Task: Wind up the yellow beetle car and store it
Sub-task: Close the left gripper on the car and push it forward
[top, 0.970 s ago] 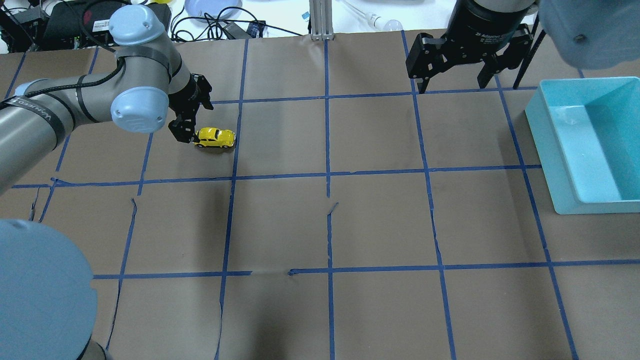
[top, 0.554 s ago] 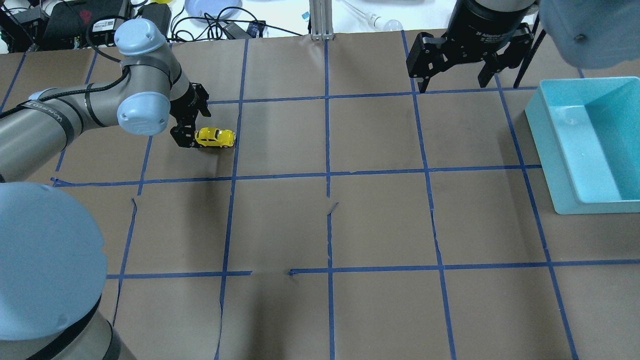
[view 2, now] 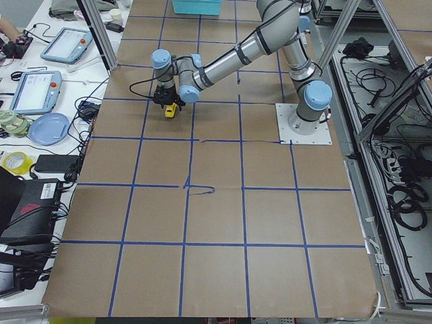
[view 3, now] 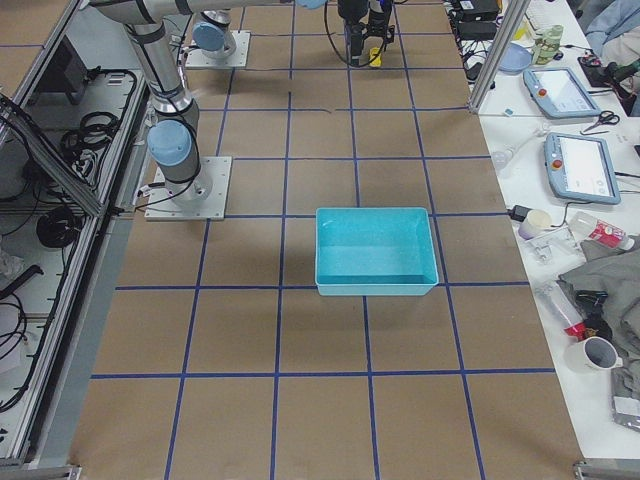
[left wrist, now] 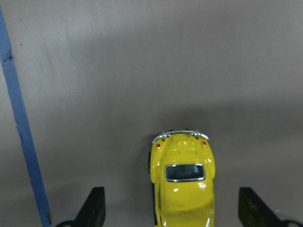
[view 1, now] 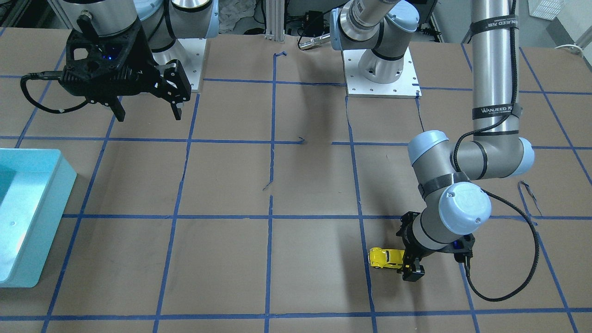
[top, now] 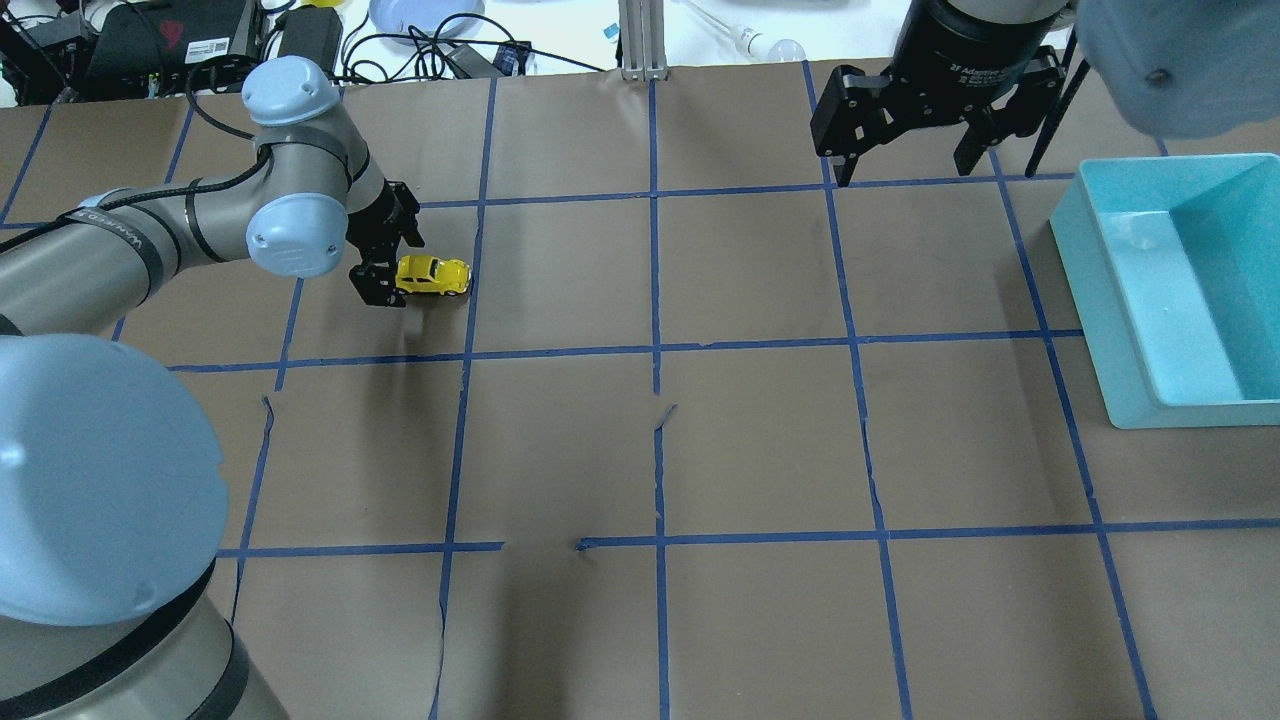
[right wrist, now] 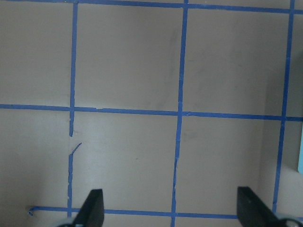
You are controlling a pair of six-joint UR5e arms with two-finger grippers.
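Car on the worktop, front camera: one end is tucked behind the left hand. Overhead, the wrist hides most of that hand. Left wrist camera: car cut off at the bottom edge, fingers spread wide either side, not touching it. Right wrist camera: right hand wide open too, gripping nothing, over the worktop.

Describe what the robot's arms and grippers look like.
Both arms are silver-grey tubes with pale blue joint caps. The left arm carries black bands, one lettered WANJEED, and a loose black cable. The left gripper and right gripper are black, two-fingered.
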